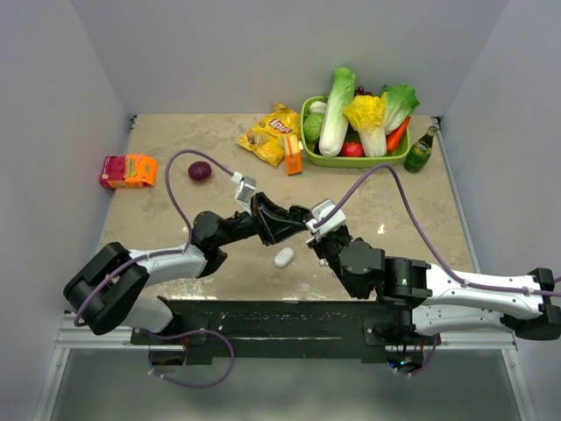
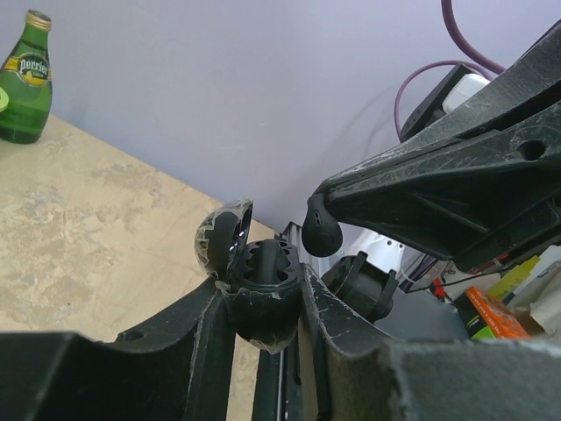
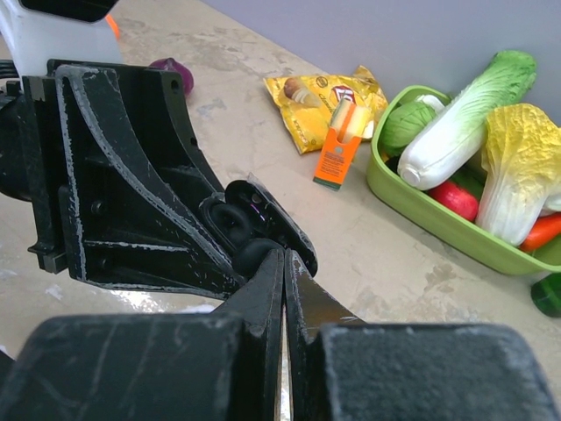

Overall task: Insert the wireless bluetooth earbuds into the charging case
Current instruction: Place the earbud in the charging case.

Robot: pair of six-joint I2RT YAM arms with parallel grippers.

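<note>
My left gripper is shut on a black charging case and holds it above the table with the lid open. One glossy black earbud sits in the case. My right gripper is shut on the second black earbud and holds it just above and right of the case opening. In the right wrist view the shut gripper has that earbud at its tips, against the open case. A closed white case lies on the table below both grippers. The white-grey earbuds lie on the table beside the right gripper, partly hidden by it.
A green basket of vegetables stands at the back right with a green bottle beside it. A yellow chips bag and an orange box lie at the back centre. A red onion and a pink-orange packet lie at the left.
</note>
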